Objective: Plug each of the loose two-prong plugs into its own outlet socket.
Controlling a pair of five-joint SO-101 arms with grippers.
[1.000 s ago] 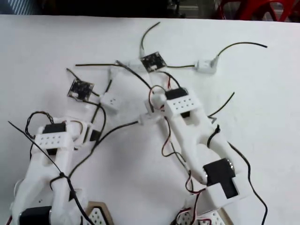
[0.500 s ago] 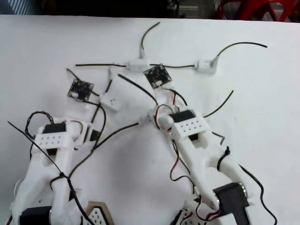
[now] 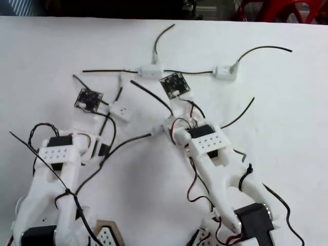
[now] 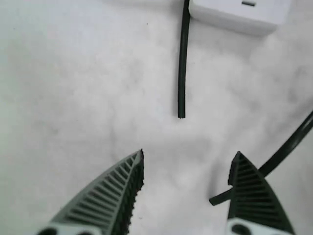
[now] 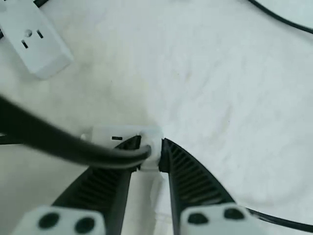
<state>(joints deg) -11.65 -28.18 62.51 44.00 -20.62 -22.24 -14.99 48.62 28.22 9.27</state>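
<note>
- Two fingers of the right gripper (image 5: 151, 143) are closed tight on a white two-prong plug (image 5: 105, 133). They hold it low over the table (image 5: 234, 73), and its black cord (image 5: 58, 142) trails across one finger.
- The left gripper (image 4: 189, 154) has its fingers wide apart and empty, over bare table near a loose cord end (image 4: 181, 98).
- A white outlet socket (image 5: 34, 41) lies flat on the table beyond the held plug, apart from it.
- The step in hand appears to be carrying the plug to a socket. The next move calls for lining the prongs up with the slots and pushing straight in, probably with the socket braced.
</note>
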